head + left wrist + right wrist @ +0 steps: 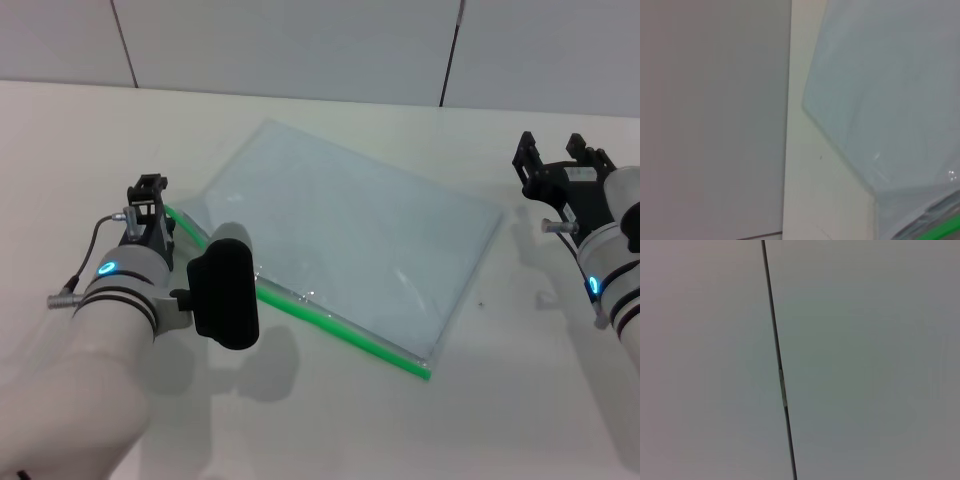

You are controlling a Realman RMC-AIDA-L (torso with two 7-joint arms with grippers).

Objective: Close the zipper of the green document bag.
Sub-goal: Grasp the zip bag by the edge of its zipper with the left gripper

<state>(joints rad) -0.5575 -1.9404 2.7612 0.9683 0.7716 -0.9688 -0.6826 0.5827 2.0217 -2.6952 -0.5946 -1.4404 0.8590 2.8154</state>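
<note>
The green document bag [345, 235] lies flat on the table, a translucent pale blue-grey pouch turned at an angle. Its zipper [340, 325] is a bright green strip along the near long edge, running from the left corner to the near right corner. I cannot make out the slider tab. My left gripper [148, 200] sits low at the zipper's left end, just beside it. The left wrist view shows the bag [890, 100] and a bit of the zipper [940, 232]. My right gripper [560, 160] hovers open to the right of the bag, apart from it.
The cream table [520, 400] reaches back to a grey panelled wall [300, 50]. The left arm's black wrist camera block [224, 292] hangs over the zipper's left part. The right wrist view shows only the wall and a panel seam [782, 385].
</note>
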